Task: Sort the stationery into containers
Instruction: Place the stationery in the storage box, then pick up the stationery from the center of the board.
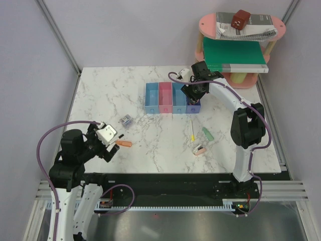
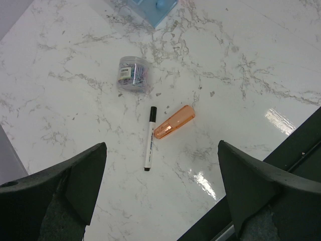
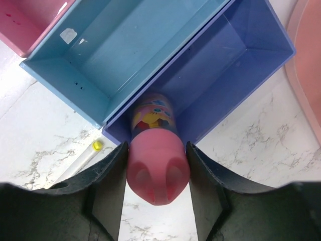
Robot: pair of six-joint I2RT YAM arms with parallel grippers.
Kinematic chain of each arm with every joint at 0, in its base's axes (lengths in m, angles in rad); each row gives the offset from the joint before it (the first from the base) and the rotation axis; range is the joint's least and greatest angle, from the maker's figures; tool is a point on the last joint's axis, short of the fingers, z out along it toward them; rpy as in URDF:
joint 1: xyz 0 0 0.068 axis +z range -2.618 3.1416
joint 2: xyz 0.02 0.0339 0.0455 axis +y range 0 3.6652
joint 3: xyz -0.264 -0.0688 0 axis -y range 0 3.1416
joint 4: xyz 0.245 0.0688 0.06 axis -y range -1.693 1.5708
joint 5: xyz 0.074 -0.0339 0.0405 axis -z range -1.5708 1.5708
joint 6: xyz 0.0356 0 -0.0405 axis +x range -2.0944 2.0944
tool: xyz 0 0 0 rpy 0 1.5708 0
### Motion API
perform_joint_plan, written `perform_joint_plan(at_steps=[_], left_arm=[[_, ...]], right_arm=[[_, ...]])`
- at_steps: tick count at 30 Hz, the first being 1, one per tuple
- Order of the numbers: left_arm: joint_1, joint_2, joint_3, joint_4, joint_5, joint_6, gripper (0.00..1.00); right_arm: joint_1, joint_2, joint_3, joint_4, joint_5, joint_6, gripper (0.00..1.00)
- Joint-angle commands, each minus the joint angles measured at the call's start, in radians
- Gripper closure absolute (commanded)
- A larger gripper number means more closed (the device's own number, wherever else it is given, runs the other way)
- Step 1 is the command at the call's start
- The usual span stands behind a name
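Note:
My right gripper (image 1: 193, 94) (image 3: 157, 153) is opening around the pink cylinder (image 3: 158, 170), whose far end pokes over the near wall of the dark blue bin (image 3: 241, 75) (image 1: 193, 107). That bin ends a joined row with a light blue bin (image 3: 135, 45), a pink bin (image 1: 165, 98) and another light blue bin (image 1: 152, 98). My left gripper (image 1: 108, 145) (image 2: 160, 186) is open and empty above the table, just short of the black-capped pen (image 2: 149, 138) and the orange stick (image 2: 174, 122) (image 1: 124, 143). A clear tub of clips (image 2: 134, 75) (image 1: 126, 120) lies beyond them.
A thin yellow pen (image 1: 192, 129), a green cap piece (image 1: 207, 133) and a peach clip (image 1: 199, 149) lie on the marble right of centre. The pink two-tier shelf (image 1: 241, 22) with a green book (image 1: 233, 54) and notebook stands at the back right.

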Motion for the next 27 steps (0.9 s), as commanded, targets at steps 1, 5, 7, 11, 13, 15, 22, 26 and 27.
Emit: perform_joint_plan(at_steps=[1,5,7,11,13,15,22,26,27], left_arm=[[0.002,0.001,-0.025,0.036,0.034,0.015,0.02],[0.002,0.012,-0.065,0.090,0.045,-0.004,0.02],[0.002,0.019,-0.082,0.116,0.048,-0.015,0.02],[0.002,0.045,-0.120,0.179,0.053,-0.038,0.02],[0.002,0.065,-0.135,0.235,0.050,-0.047,0.02],[0.002,0.094,-0.163,0.310,0.039,-0.054,0.02],[0.002,0.287,-0.211,0.478,0.045,-0.068,0.02],[0.002,0.421,-0.229,0.620,0.011,-0.033,0.03],[0.002,0.446,-0.229,0.634,0.004,-0.003,0.03]], right_arm=[[0.001,-0.033,0.047,-0.002,-0.011,-0.008,0.40],[0.001,-0.083,0.074,-0.001,-0.013,-0.006,0.26],[0.001,-0.100,0.086,0.001,-0.016,0.002,0.23],[0.001,-0.157,0.108,0.005,-0.030,0.021,0.15],[0.001,-0.180,0.110,0.019,-0.034,0.041,0.15],[0.000,-0.221,0.110,0.033,-0.038,0.054,0.15],[0.001,-0.392,-0.018,0.050,-0.149,0.066,0.16],[0.001,-0.494,-0.186,0.034,-0.171,-0.004,0.15],[0.001,-0.507,-0.215,0.030,-0.168,-0.012,0.15]])
